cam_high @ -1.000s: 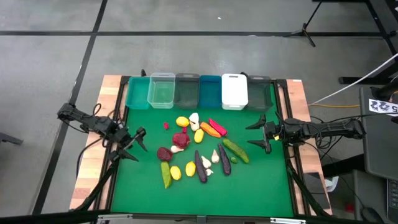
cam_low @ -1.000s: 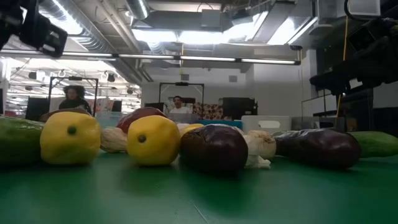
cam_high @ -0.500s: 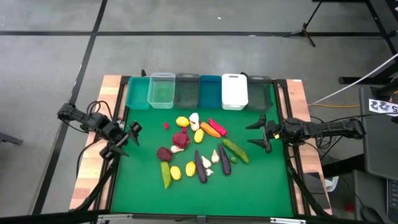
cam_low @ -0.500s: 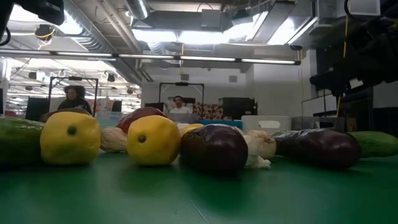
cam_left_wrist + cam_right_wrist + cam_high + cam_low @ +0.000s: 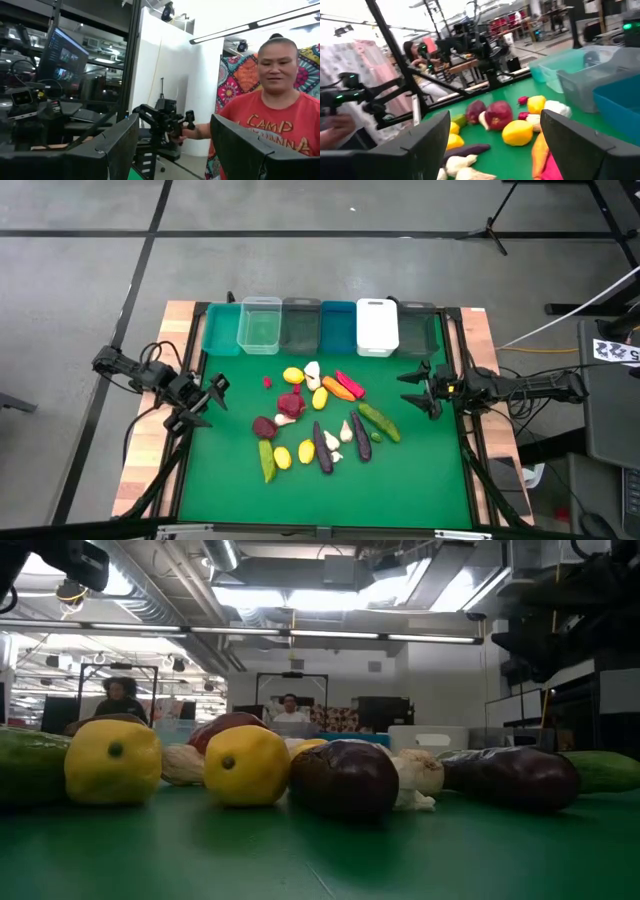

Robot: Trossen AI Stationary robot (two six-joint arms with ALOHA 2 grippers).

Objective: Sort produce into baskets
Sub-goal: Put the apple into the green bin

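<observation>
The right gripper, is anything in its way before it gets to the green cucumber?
Nothing visible blocks it. The right gripper hangs open at the mat's right edge, and only bare green mat lies between it and the green cucumber at the pile's right side. A small dark piece sits beside the cucumber, not in the path.

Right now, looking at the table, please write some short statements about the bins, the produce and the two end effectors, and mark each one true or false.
1. The produce lies loose on the green mat, outside the bins. True.
2. The white bin stands at the left end of the row. False: the teal-green bin is at the left end; the white one is second from the right.
3. The right end effector holds a lemon. False: it is open and holds nothing.
4. The left end effector is at the mat's left edge, away from the produce. True.
5. The clear bin contains carrots. False: no produce shows in it.
</observation>
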